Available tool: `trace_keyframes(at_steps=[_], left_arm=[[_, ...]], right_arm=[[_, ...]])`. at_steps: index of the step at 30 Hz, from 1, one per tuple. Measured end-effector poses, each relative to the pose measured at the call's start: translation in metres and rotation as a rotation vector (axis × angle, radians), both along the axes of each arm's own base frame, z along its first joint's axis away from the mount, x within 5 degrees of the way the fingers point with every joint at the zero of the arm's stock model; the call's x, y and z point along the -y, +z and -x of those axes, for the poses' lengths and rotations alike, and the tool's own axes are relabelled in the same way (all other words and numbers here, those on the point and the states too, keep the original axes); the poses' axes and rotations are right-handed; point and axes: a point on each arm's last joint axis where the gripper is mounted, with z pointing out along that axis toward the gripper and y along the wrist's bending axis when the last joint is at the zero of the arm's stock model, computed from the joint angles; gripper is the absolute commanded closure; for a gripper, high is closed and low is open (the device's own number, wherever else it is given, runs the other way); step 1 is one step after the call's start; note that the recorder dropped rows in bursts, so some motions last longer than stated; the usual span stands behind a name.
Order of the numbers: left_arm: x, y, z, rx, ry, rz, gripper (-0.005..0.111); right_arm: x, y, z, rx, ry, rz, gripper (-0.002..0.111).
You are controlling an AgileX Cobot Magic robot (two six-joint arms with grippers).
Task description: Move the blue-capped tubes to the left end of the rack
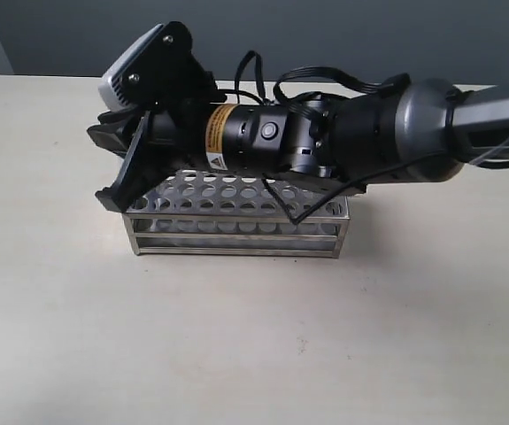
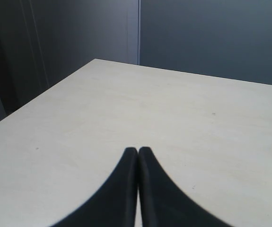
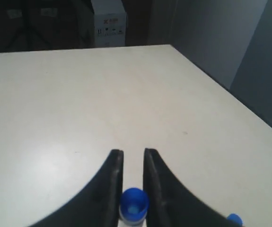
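The silver rack [image 1: 236,237] stands mid-table in the exterior view. My right arm reaches across above it, and its gripper [image 1: 111,170] hangs over the rack's left end. In the right wrist view that gripper [image 3: 132,152] is shut on a blue-capped tube [image 3: 134,204], the cap pressed between both fingers. The edge of a second blue cap [image 3: 234,219] shows beside one finger. The arm hides the tubes in the exterior view. My left gripper [image 2: 138,149] is shut and empty above bare table, and the exterior view does not show it.
The beige table [image 1: 254,354] spreads around the rack. Black cables [image 1: 263,75] loop over the right arm behind the rack. A white box [image 3: 109,23] stands beyond the table's far edge in the right wrist view.
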Motion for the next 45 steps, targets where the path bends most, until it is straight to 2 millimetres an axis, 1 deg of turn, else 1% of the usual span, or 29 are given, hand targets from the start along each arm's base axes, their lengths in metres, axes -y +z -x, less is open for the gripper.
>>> trace_keyframes(at_steps=[8, 16, 18, 19, 21, 22, 26, 27, 28, 29, 30, 31, 32, 33, 34, 35, 36, 38, 39, 40, 41, 43, 45], left_arm=[[0.000, 0.000, 0.000, 0.000, 0.000, 0.000, 0.106], [0.000, 0.000, 0.000, 0.000, 0.000, 0.000, 0.106], [0.000, 0.000, 0.000, 0.000, 0.000, 0.000, 0.106], [0.000, 0.000, 0.000, 0.000, 0.000, 0.000, 0.106], [0.000, 0.000, 0.000, 0.000, 0.000, 0.000, 0.106], [0.000, 0.000, 0.000, 0.000, 0.000, 0.000, 0.106], [0.000, 0.000, 0.000, 0.000, 0.000, 0.000, 0.106], [0.000, 0.000, 0.000, 0.000, 0.000, 0.000, 0.106], [0.000, 0.000, 0.000, 0.000, 0.000, 0.000, 0.106], [0.000, 0.000, 0.000, 0.000, 0.000, 0.000, 0.106], [0.000, 0.000, 0.000, 0.000, 0.000, 0.000, 0.106], [0.000, 0.000, 0.000, 0.000, 0.000, 0.000, 0.106], [0.000, 0.000, 0.000, 0.000, 0.000, 0.000, 0.106], [0.000, 0.000, 0.000, 0.000, 0.000, 0.000, 0.106], [0.000, 0.000, 0.000, 0.000, 0.000, 0.000, 0.106], [0.000, 0.000, 0.000, 0.000, 0.000, 0.000, 0.106], [0.000, 0.000, 0.000, 0.000, 0.000, 0.000, 0.106], [0.000, 0.000, 0.000, 0.000, 0.000, 0.000, 0.106], [0.000, 0.000, 0.000, 0.000, 0.000, 0.000, 0.106], [0.000, 0.000, 0.000, 0.000, 0.000, 0.000, 0.106], [0.000, 0.000, 0.000, 0.000, 0.000, 0.000, 0.106], [0.000, 0.000, 0.000, 0.000, 0.000, 0.000, 0.106], [0.000, 0.000, 0.000, 0.000, 0.000, 0.000, 0.106]], right_arm=[[-0.004, -0.020, -0.002, -0.024, -0.001, 0.059, 0.109], [-0.007, -0.046, -0.004, -0.057, 0.001, 0.110, 0.108], [-0.008, -0.050, -0.004, -0.063, 0.001, 0.119, 0.100], [-0.008, -0.052, -0.005, -0.065, 0.001, 0.121, 0.088], [-0.008, -0.053, -0.005, -0.067, 0.001, 0.124, 0.077], [-0.008, -0.054, -0.005, -0.069, 0.001, 0.128, 0.077], [-0.008, -0.054, -0.005, -0.070, -0.001, 0.130, 0.077], [-0.007, -0.052, -0.005, -0.070, -0.010, 0.130, 0.084], [-0.004, -0.041, -0.006, -0.077, -0.047, 0.120, 0.095], [0.001, -0.022, -0.007, -0.073, -0.090, 0.100, 0.109], [0.009, 0.000, -0.010, -0.051, -0.130, 0.077, 0.108], [0.024, 0.030, -0.015, -0.012, -0.174, 0.038, 0.108], [0.038, 0.053, -0.020, 0.015, -0.217, 0.007, 0.108], [0.064, 0.081, -0.027, 0.049, -0.289, -0.028, 0.108], [0.092, 0.099, -0.033, 0.068, -0.369, -0.039, 0.108], [0.122, 0.113, -0.036, 0.081, -0.456, -0.038, 0.108], [0.140, 0.119, -0.037, 0.084, -0.508, -0.035, 0.108], [0.186, 0.128, -0.032, 0.087, -0.641, -0.013, 0.108], [0.207, 0.133, -0.026, 0.096, -0.698, -0.017, 0.108], [0.227, 0.130, -0.018, 0.092, -0.751, -0.006, 0.108], [0.245, 0.133, -0.008, 0.104, -0.797, -0.016, 0.108], [0.270, 0.126, 0.011, 0.103, -0.863, -0.022, 0.108], [0.288, 0.124, 0.032, 0.102, -0.918, -0.053, 0.108]])
